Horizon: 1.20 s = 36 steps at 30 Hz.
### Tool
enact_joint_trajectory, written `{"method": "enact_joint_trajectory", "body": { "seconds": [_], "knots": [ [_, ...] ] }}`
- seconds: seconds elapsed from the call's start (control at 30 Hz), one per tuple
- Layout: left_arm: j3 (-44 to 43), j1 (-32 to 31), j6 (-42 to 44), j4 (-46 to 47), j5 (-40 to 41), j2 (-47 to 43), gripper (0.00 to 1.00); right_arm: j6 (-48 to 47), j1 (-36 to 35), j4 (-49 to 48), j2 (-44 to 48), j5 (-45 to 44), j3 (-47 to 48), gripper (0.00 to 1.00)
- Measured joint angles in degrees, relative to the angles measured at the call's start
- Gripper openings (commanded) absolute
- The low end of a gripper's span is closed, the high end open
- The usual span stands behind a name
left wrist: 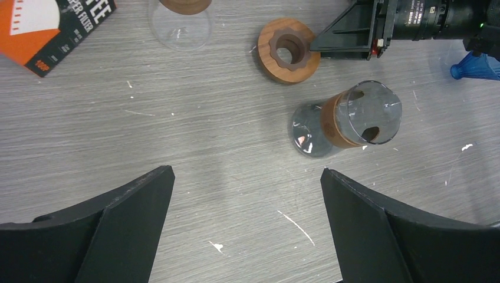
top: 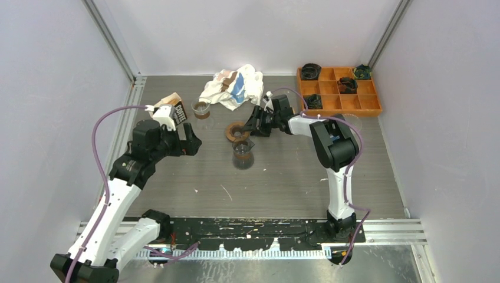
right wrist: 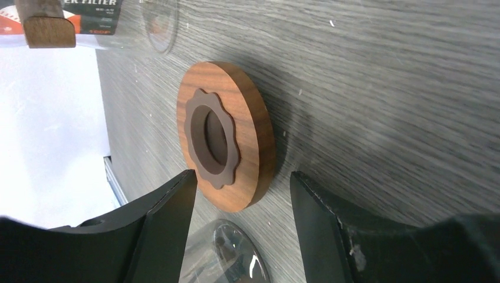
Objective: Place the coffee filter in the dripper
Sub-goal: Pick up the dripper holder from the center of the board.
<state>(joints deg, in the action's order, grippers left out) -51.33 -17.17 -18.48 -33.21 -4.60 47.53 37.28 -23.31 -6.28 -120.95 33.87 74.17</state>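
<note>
Wood-collared glass dripper (left wrist: 337, 121) stands beside a flat wooden ring (left wrist: 270, 56); filter box (left wrist: 47, 29), seemingly flat, lies apart.

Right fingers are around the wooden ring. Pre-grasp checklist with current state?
1. Right gripper straddles the wooden ring: ok.
2. Fingers touching the ring: not ok, gaps show on both sides.
3. Ring lying flat: ok.
4. Glass carafe upright and apart from the ring: ok.
5. Left gripper open, nothing between its fingers: ok.
6. Filter out of the filter box: not ok, no loose filter in view.
</note>
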Motion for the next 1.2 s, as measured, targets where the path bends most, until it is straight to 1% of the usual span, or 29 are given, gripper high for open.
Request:
{"method": "enact_joint_trajectory", "body": {
  "seconds": [0.17,0.3,0.53,0.6,0.73,0.93,1.2],
  "knots": [
    [0.20,0.83,0.70,-0.04,-0.02,-1.33,0.99,1.79,-0.28,-2.58,-1.90,1.90,0.66,0.56],
    [0.48,0.96,0.70,-0.02,0.00,-2.27,0.99,3.02,-0.42,-4.09,-3.10,3.21,0.85,0.42],
    [1.25,1.07,0.68,-0.31,0.24,-2.45,0.99,4.83,-0.42,-5.11,-3.82,4.59,0.96,0.26],
    [1.44,1.07,0.70,-0.42,0.50,-2.69,0.99,4.94,-0.42,-5.51,-3.80,4.90,1.16,0.20],
    [1.57,1.09,0.70,-0.50,0.81,-3.30,0.99,5.20,-0.35,-5.99,-3.69,5.79,1.16,0.12],
    [1.70,1.16,0.68,-0.50,1.01,-3.67,0.99,6.84,0.07,-7.04,-2.10,7.10,0.59,0.05],
    [2.03,1.18,0.68,-0.52,1.01,-4.17,0.99,9.92,1.38,-8.63,4.13,8.44,-2.10,0.02]
  ]
}}
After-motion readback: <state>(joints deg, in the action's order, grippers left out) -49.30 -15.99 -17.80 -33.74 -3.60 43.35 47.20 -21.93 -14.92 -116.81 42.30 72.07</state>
